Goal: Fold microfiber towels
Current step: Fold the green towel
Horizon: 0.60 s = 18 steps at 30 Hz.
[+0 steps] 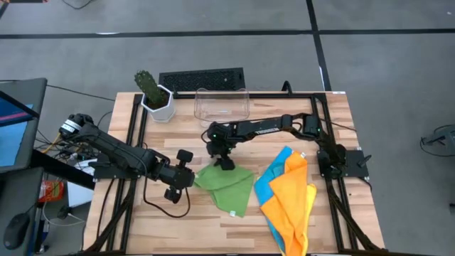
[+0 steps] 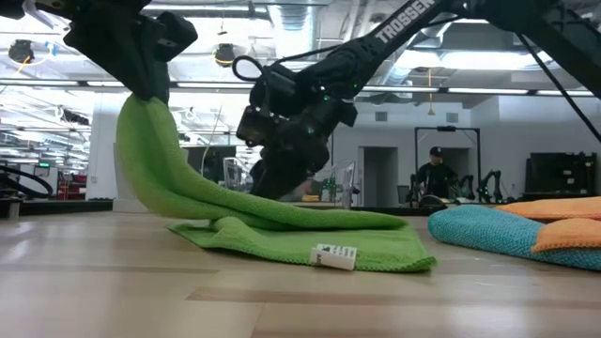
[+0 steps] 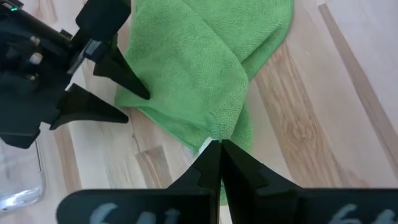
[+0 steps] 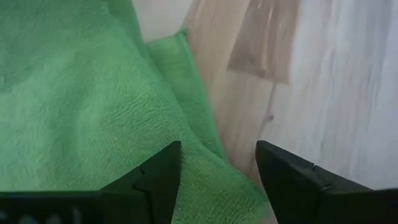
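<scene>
Green towel (image 1: 229, 186) hangs pinched in our closed left gripper (image 3: 219, 146), so our right gripper (image 4: 217, 165), open and empty, should clamp its far edge squarely.

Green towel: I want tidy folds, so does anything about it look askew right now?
Yes. The green towel lies crooked and rumpled, one corner lifted off the table by the shut left gripper, its white tag sticking out. The right gripper hovers open over its far edge.

hidden: yellow towel (image 1: 302, 231) under orange | cut off: green towel (image 4: 74, 93) in right wrist view
</scene>
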{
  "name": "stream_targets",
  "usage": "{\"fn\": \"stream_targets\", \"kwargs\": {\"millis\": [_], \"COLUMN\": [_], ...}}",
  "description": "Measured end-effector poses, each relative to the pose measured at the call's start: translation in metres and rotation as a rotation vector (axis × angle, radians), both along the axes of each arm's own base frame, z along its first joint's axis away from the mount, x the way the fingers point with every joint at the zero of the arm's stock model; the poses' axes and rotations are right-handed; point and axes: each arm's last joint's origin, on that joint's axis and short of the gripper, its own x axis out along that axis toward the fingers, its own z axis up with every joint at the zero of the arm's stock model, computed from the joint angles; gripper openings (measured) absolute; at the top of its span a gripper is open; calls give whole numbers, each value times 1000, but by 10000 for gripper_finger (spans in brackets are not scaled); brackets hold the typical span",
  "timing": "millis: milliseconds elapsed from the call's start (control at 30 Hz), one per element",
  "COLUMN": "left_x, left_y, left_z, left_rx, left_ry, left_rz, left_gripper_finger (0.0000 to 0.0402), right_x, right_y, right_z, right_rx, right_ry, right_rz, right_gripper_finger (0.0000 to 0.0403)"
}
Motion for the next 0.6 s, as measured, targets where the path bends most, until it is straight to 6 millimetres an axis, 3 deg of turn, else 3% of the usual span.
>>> {"fn": "stream_targets", "kwargs": {"millis": [600], "left_x": [-3], "left_y": [2], "left_z": [-2], "left_rx": [22], "left_ry": [34], "left_rz": [19], "left_gripper_finger": [0], "right_x": [-12], "right_y": [1], "right_z": [1], "right_rx": [26], "right_ry": [112], "right_rz": [21], "right_gripper_finger": [143]}}
